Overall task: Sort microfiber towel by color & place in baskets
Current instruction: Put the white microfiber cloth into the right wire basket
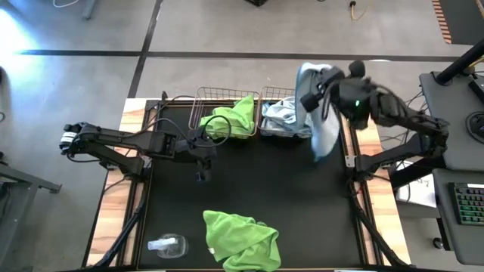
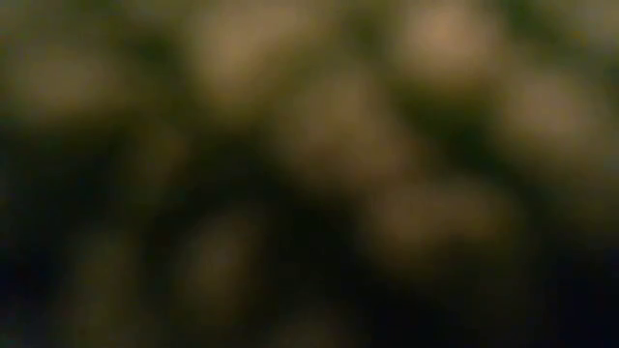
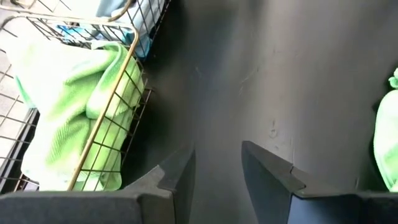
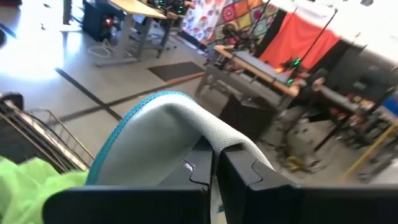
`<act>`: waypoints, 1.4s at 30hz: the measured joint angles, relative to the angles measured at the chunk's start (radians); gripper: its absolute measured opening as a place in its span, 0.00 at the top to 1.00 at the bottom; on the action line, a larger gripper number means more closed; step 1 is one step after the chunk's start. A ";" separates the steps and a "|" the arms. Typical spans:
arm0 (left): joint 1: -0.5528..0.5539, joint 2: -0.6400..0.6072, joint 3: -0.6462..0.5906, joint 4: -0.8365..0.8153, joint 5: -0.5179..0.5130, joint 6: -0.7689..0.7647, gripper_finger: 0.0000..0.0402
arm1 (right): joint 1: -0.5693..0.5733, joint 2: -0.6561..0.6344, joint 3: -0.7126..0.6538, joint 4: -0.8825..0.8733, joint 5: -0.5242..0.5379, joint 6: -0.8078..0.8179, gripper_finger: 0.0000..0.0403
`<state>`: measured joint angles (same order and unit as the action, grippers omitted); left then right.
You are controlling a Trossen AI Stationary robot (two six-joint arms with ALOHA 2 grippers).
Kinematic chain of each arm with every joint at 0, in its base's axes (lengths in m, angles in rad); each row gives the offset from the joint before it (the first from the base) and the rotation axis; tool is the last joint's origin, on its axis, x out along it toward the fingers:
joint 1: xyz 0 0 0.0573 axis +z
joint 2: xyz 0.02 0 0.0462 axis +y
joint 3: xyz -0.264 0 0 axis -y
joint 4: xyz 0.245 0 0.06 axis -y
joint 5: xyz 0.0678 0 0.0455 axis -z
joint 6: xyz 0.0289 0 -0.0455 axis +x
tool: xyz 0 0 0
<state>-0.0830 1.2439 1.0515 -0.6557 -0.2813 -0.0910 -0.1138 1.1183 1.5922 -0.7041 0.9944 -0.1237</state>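
Observation:
My right gripper [image 1: 311,92] is raised over the table's far right, beside the baskets, shut on a pale blue microfiber towel [image 1: 321,121] that drapes over its fingers [image 4: 202,168]. The left wire basket [image 1: 204,97] holds a lime green towel [image 1: 234,117]. The right basket [image 1: 266,130] holds a pale blue towel [image 1: 281,113]. Another green towel [image 1: 242,238] lies bunched on the black mat near the front edge. My left gripper [image 3: 217,165] hangs open over the mat, just in front of the green basket [image 3: 127,81], touching nothing. My right gripper pinches the pale blue towel between its two shut fingers, and a fold with a teal edge [image 4: 186,121] arches over the fingertips. The fingers lie about level. The towel is lifted clear and hangs slack below them, its lower end [image 1: 324,147] above the mat's right edge.
A clear bottle [image 1: 168,245] lies at the near left corner of the mat. Bare black mat [image 1: 287,189] spreads between the baskets and the front green towel. The low view is wholly blurred.

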 joint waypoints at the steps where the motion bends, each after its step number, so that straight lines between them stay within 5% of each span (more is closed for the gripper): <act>1: 0.000 -0.002 0.000 0.005 0.000 0.000 0.71 | -0.034 -0.003 0.000 0.015 -0.041 0.000 0.98; 8: 0.000 -0.006 0.000 0.011 -0.001 0.000 0.71 | -0.204 0.008 0.001 0.148 -0.205 -0.071 0.98; 17: 0.000 -0.022 0.000 0.012 -0.043 0.000 0.71 | -0.332 0.067 0.001 0.358 -0.224 -0.227 0.98; 22: 0.000 -0.026 0.000 0.013 -0.051 0.000 0.71 | -0.377 0.103 0.001 0.430 -0.326 -0.240 0.98; 42: 0.001 -0.026 0.000 0.012 -0.052 0.000 0.71 | -0.384 0.236 0.001 0.152 -0.376 -0.157 0.95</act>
<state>-0.0822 1.2175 1.0515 -0.6441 -0.3332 -0.0912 -0.4980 1.3541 1.5932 -0.5517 0.6186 -0.2804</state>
